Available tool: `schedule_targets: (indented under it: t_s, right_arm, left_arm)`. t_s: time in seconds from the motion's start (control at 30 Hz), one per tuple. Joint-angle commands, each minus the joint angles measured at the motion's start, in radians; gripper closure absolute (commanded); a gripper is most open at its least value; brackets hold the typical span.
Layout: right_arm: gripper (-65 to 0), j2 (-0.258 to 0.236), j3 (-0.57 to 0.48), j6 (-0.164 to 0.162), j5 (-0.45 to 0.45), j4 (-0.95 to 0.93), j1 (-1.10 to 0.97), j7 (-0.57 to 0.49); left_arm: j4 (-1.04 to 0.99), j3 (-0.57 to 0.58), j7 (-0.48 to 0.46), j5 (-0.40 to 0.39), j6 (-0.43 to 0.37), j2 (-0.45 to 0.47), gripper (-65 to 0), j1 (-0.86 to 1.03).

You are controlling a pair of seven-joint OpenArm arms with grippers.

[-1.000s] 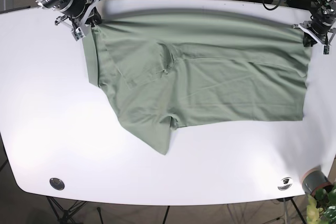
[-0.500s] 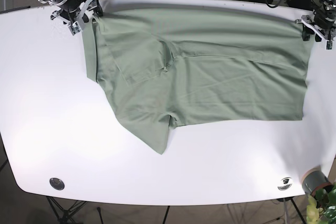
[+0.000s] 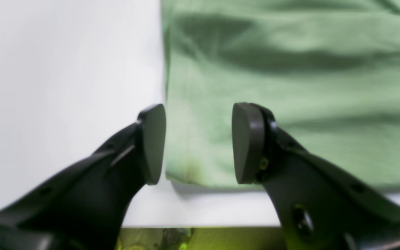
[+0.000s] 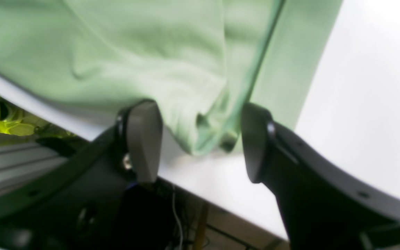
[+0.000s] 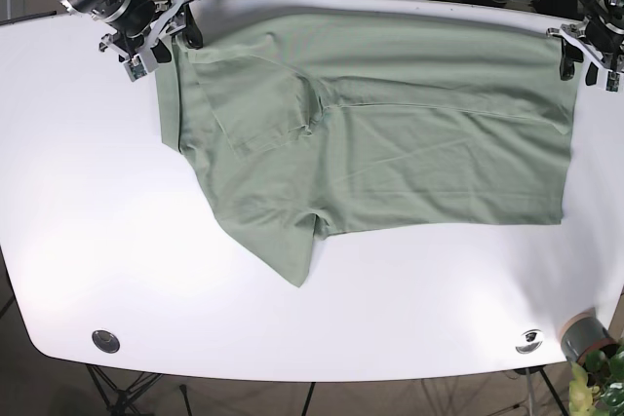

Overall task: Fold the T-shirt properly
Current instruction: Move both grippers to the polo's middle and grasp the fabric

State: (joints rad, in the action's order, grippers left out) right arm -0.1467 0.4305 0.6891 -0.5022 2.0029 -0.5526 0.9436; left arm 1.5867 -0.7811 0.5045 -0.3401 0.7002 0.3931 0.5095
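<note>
T-shirt, a sage-green cotton one (image 5: pixel 390 133), lies spread across the far half of the white oval worktop (image 5: pixel 117 241), already doubled over so that one sleeve points toward the near edge. Compared with a second ago, we see both arms raised slightly at the far corners, and the cloth's top edge has settled flat where it was pinched before. Our left gripper (image 3: pixel 198 144) stands released, its dark pads apart over the garment's far corner with the hem lying loose between them, nothing clamped. Our right gripper (image 4: pixel 200 142) is likewise spread open, a small bunched corner of fabric sitting between its jaws but not held. We judge that this fold has just been laid down and let go; the next fold needs a fresh grasp, and the crumpled corner on the right may want smoothing first.
</note>
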Motion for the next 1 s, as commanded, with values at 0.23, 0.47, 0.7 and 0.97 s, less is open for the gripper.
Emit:
schedule_targets:
  t_s: [0.23,0.47,0.7,0.97]
  right_arm:
    - [-34.2,-0.003,0.0,0.001,-0.006,-0.006,0.131,-0.018]
    - [-34.2,-0.003,-0.005,-0.001,0.06,-0.069,0.297,-0.013]
    - [-34.2,-0.006,-0.075,-0.001,0.188,-0.236,0.515,0.015]
    - [-34.2,-0.001,-0.118,-0.001,0.304,-0.522,0.796,-0.011]
  left_arm:
    - [0.054,-0.002,0.09,-0.003,-0.002,0.019,-28.6,-0.196]
    - [0.014,0.045,0.135,0.002,-0.002,0.022,-28.6,-0.368]
    - [-0.116,0.122,0.133,0.183,-0.002,0.019,-28.6,-0.546]
    - [-0.196,0.147,0.133,0.227,-0.002,-0.015,-28.6,-0.656]
